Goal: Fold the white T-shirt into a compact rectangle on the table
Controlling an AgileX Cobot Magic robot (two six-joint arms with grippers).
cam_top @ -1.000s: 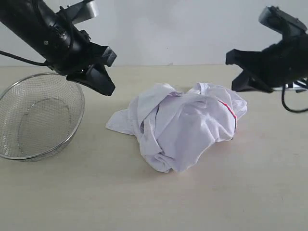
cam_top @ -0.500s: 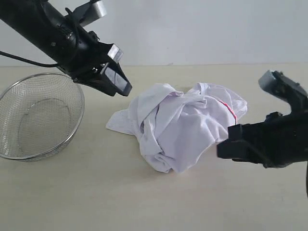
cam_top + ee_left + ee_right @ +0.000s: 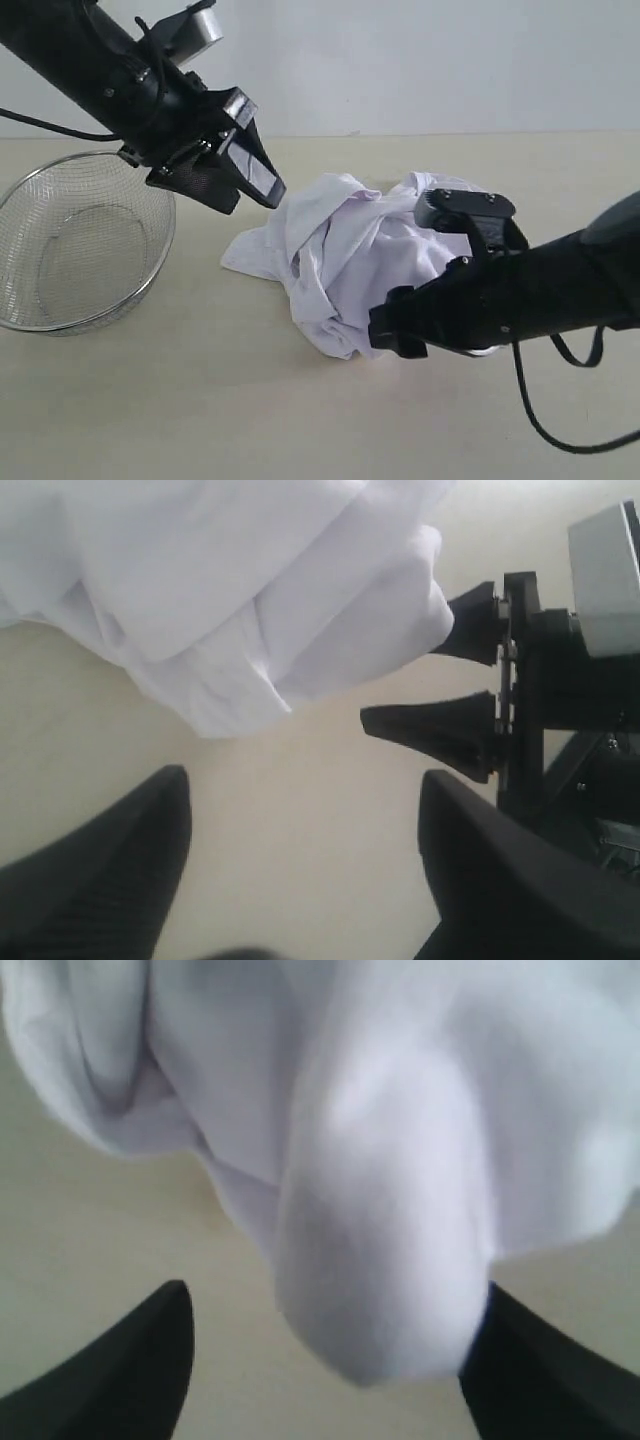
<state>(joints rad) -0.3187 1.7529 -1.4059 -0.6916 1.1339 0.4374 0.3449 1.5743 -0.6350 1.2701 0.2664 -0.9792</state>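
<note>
White T-shirt (image 3: 350, 260) lies unmoved, a crumpled heap on the middle of the bench (image 3: 200, 400), while the right claw (image 3: 392, 328) has swung down to its near edge and the left claw (image 3: 240, 188) has edged closer, both now spread apart, so flattening has barely begun.

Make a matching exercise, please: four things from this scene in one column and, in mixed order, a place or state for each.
Things:
1. white T-shirt
2. basket
3. left tool
4. right tool

Places or states:
A. open, low at the shirt's near edge
B. crumpled heap on the table
C. open, raised by the shirt's basket side
D. wire mesh, at the table's left side

Pairs: 1-B, 2-D, 3-C, 4-A
</note>
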